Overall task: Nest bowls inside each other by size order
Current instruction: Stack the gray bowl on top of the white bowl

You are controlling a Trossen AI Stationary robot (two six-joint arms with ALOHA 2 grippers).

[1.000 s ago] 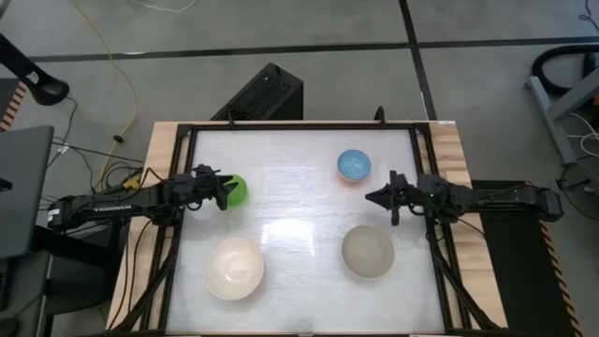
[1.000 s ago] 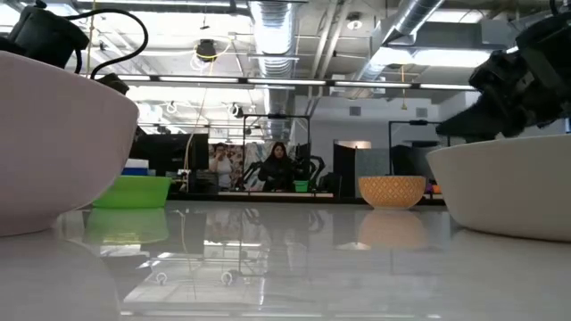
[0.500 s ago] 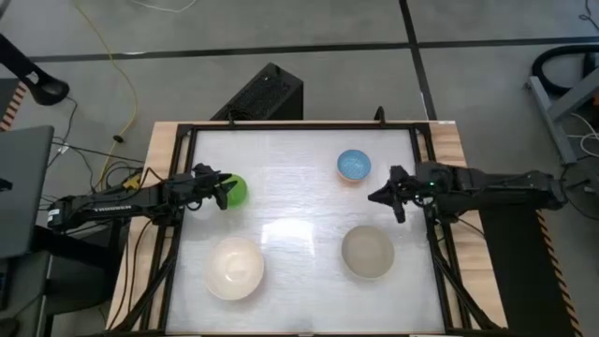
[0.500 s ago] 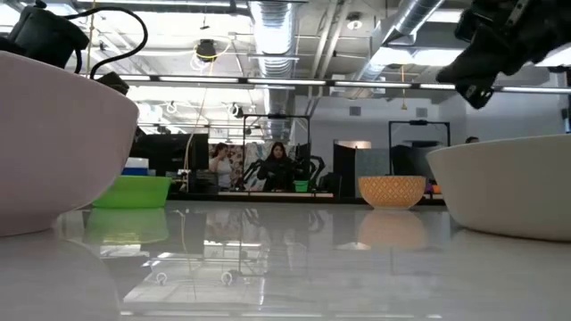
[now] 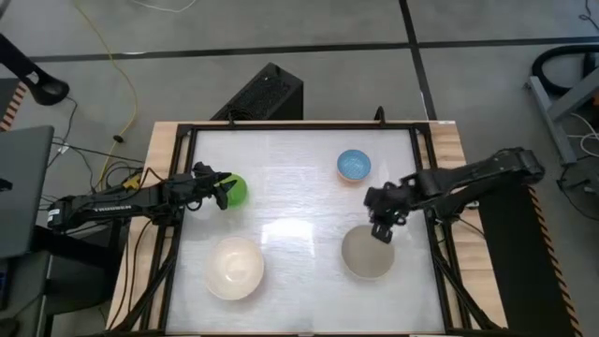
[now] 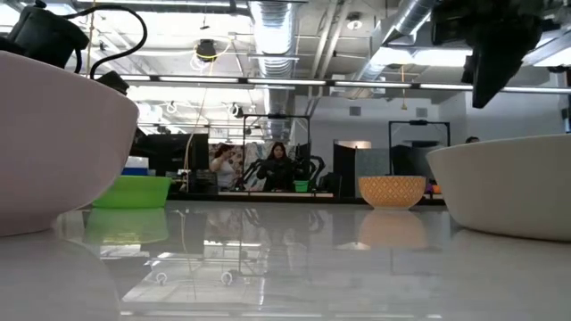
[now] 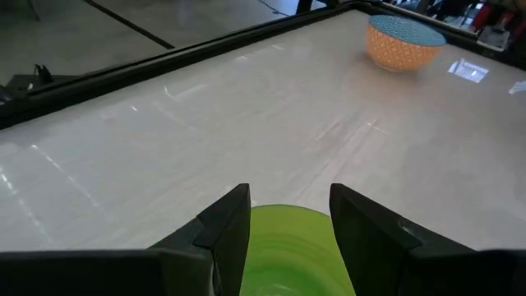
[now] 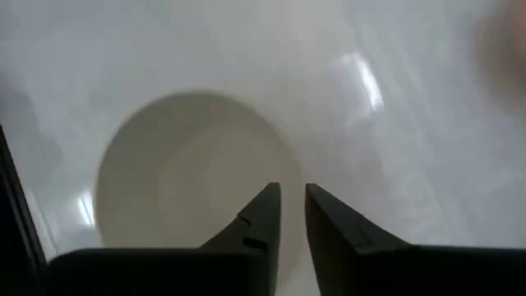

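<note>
The green bowl (image 5: pixel 237 190) stands at the table's left, and the far part of its rim (image 7: pixel 288 215) shows between the open fingers of my left gripper (image 7: pixel 288 197), which stands over the bowl's left side (image 5: pixel 223 192). Whether the fingers touch it I cannot tell. The light blue bowl (image 5: pixel 354 166) stands at the far right, the grey-beige bowl (image 5: pixel 367 253) at the near right, and the cream-white bowl (image 5: pixel 234 269) at the near left. My right gripper (image 5: pixel 382 230) points down above the grey-beige bowl's far rim (image 8: pixel 271 156), empty, with a narrow gap between its fingers (image 8: pixel 293 193).
All four bowls stand apart, upright on their bases on the white table top (image 5: pixel 299 197), inside a dark frame (image 5: pixel 426 168). In the low view the cream-white bowl (image 6: pixel 53 143) and the grey-beige bowl (image 6: pixel 508 187) stand close at either side. People show far off in the room (image 6: pixel 278 165).
My right gripper has gone from beside the blue bowl toward the table's near edge and has tipped from level to pointing down over the grey-beige bowl. The bowls have not moved.
</note>
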